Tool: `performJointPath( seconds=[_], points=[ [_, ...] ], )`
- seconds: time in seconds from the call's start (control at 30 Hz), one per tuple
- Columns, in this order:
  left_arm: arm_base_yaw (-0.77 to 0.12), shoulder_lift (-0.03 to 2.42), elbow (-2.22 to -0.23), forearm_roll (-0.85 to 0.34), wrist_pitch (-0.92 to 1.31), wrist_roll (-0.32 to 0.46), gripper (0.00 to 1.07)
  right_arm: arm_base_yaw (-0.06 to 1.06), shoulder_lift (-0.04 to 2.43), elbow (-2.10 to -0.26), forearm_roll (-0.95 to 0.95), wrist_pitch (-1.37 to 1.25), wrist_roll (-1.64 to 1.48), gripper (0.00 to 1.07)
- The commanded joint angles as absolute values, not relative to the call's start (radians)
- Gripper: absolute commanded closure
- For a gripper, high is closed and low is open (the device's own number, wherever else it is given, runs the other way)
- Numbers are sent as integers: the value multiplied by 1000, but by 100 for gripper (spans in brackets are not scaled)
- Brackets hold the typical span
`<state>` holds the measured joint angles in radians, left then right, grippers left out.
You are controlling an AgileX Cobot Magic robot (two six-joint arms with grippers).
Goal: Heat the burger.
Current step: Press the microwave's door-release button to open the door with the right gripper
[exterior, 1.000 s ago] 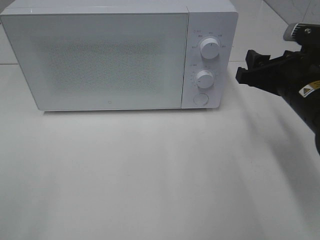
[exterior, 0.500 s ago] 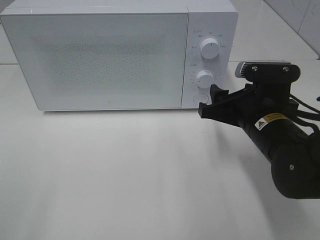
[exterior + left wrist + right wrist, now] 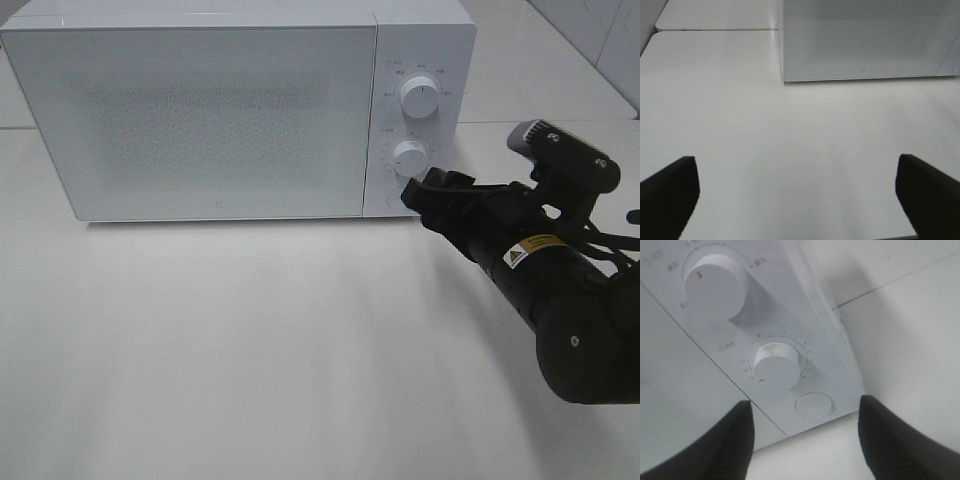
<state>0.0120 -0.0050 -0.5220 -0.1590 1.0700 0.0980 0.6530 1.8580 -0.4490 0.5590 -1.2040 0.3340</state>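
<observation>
The burger is out of view. The white microwave stands at the back of the table with its door shut, and the frosted door hides what is inside. My right gripper is at the control panel, just below the lower knob and in front of the round button. In the right wrist view its jaws stand apart with nothing between them, close before the lower knob and the button. My left gripper is open over bare table, facing the microwave's front.
The upper knob sits above the lower one on the panel. The white table stretches in front of the microwave. A tiled wall rises at the back right. The right arm's black body fills the right side.
My right arm has swung in from the right edge to the microwave's control panel, its tips now at the lower knob and button. The microwave has not changed.
</observation>
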Motion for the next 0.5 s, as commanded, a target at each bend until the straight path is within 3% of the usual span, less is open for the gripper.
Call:
performJointPath(
  seconds=[0.03,0.2,0.27,0.47,0.5],
  points=[
    [13,-20,-518,-163,1067,97,6,657,1853,-457,555,-1240,681,61],
    [13,-20,-518,-163,1067,97,6,657,1853,-457,555,-1240,956,74],
    [13,-20,-518,-163,1067,97,6,657,1853,-457,555,-1240,1151,84],
    [13,-20,-518,-163,1067,97,6,657,1853,-457,555,-1237,1304,92],
    [13,-20,-518,-163,1067,97,6,657,1853,-457,555,-1214,1360,97]
  ],
)
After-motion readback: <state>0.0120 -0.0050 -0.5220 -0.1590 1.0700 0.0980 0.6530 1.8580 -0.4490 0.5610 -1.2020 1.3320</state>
